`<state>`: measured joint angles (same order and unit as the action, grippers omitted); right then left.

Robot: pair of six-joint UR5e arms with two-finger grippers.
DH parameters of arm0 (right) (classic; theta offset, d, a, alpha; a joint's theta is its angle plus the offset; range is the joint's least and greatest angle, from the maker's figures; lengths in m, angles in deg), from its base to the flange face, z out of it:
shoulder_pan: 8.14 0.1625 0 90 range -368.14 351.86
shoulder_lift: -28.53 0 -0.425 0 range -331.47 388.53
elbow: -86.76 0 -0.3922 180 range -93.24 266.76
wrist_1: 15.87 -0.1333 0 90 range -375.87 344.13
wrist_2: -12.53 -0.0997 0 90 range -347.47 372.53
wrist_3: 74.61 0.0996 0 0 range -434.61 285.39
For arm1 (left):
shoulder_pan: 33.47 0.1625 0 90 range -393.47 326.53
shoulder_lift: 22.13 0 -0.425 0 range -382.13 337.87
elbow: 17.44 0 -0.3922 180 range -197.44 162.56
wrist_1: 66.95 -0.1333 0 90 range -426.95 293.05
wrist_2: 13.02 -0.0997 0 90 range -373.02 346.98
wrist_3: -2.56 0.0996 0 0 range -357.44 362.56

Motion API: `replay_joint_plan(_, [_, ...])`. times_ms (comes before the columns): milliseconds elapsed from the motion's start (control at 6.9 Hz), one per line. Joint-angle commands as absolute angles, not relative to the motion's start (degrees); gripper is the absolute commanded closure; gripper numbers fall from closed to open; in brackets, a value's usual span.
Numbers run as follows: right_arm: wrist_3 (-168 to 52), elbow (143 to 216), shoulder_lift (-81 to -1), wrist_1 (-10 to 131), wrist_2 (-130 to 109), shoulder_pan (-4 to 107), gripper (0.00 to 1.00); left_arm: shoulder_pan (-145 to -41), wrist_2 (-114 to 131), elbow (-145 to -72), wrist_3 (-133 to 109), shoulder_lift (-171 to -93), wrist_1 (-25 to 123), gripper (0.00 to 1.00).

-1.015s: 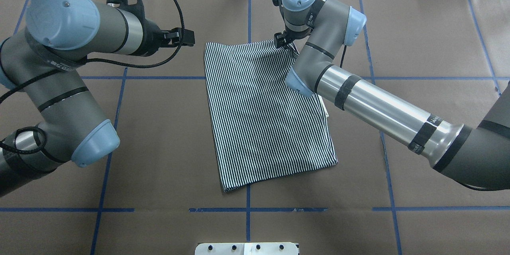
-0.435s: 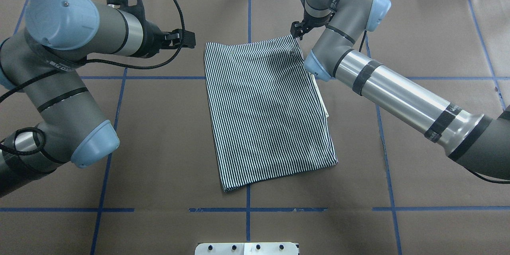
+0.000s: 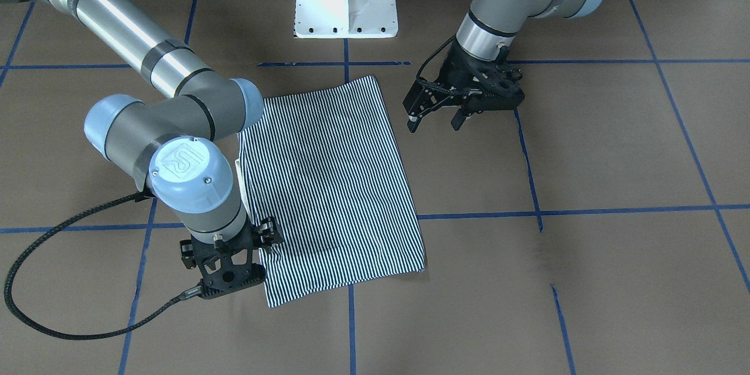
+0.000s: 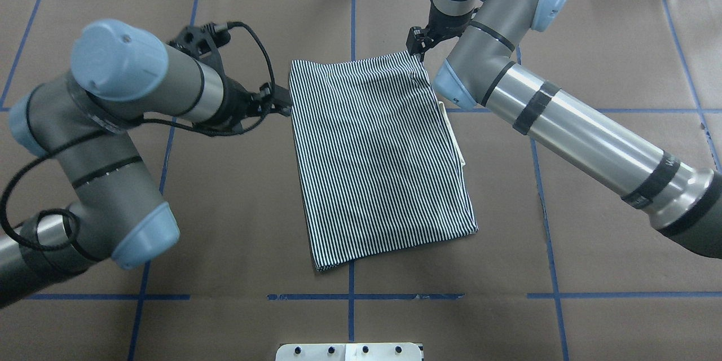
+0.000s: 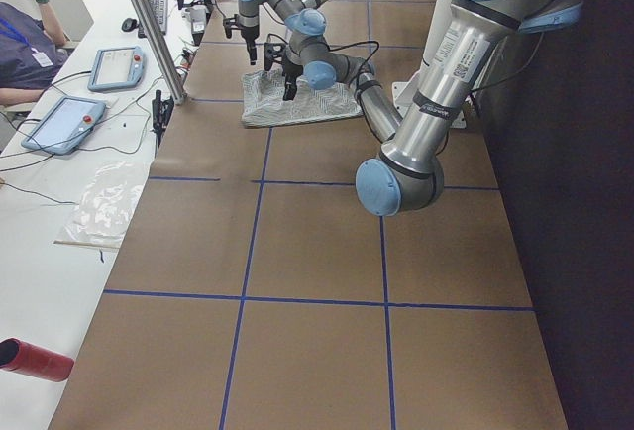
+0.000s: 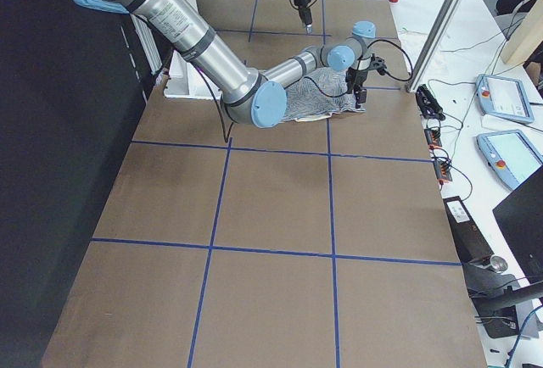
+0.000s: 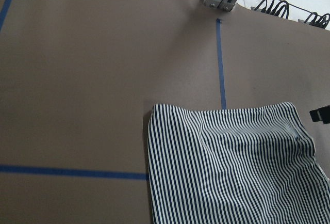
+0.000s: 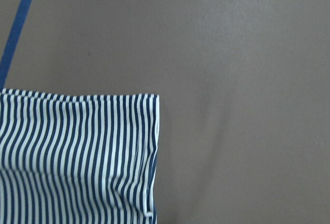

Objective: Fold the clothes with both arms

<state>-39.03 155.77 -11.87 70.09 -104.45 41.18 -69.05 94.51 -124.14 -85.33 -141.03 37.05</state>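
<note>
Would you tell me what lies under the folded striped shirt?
Brown table covering shows around the shirt; a cream edge peeks out at one side. Anything else underneath is covered.

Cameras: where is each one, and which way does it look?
Front-facing: across the table, looking down at the shirt; left arm, right arm show.
Overhead: from behind, looking down; both arms.
Exterior left: table's end, along it; left arm nearest.
Exterior right: opposite end; right arm nearest.
Left wrist: shirt's far edge; right gripper tip.
Right wrist: one shirt corner; no arm.
Shared: all show the shirt.
</note>
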Motion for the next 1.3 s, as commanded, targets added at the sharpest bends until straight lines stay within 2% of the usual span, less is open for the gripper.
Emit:
replay_joint_plan(0, [-33.25, 171.69, -21.61, 74.74, -110.40, 41.34, 0.00, -57.43, 87.82, -124.14, -98.46, -141.66, 29.95, 0.00])
replay_joint_plan(290, [-30.25, 178.76, -26.99, 74.83, -110.43, 41.43, 0.00, -52.49, 87.61, -123.71, -106.56, -141.84, 27.62, 0.01])
replay_joint_plan(725, [-27.07, 179.14, -27.02, 74.74, -110.16, 40.73, 0.00, -49.31, 85.61, -118.88, -111.94, -145.43, 27.18, 0.04])
replay_joint_plan(1160, [-25.74, 179.14, -27.02, 74.48, -110.07, 40.64, 0.00, -47.98, 85.15, -117.21, -114.15, -146.66, 27.18, 0.06])
